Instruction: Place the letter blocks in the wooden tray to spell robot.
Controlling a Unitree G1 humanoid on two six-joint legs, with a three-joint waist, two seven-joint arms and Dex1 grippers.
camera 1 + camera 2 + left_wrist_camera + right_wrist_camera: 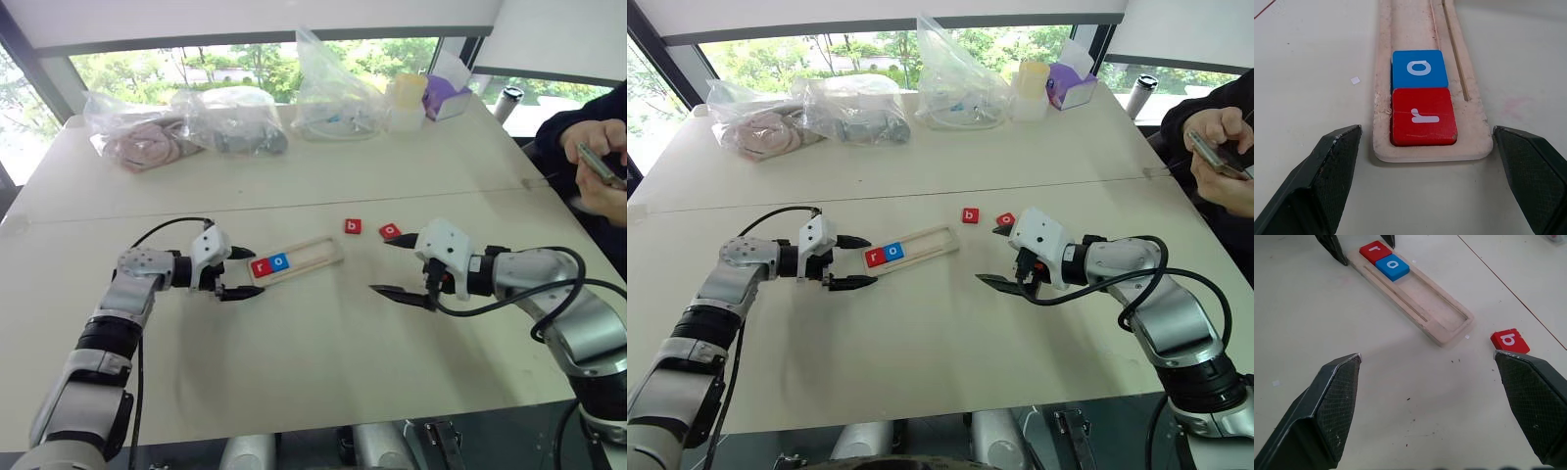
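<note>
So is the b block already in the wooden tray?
No, the red b block lies on the table past the far end of the wooden tray, which holds r and o.

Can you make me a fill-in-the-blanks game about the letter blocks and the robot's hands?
1. The wooden tray holds ____ letter blocks.
2. The r block is the colour ____.
3. The blue block next to it shows the letter ____.
4. The b block lies on the ____, outside the tray.

Both the left gripper and the right gripper have their fingers open.

Missing words: two; red; o; table
</note>
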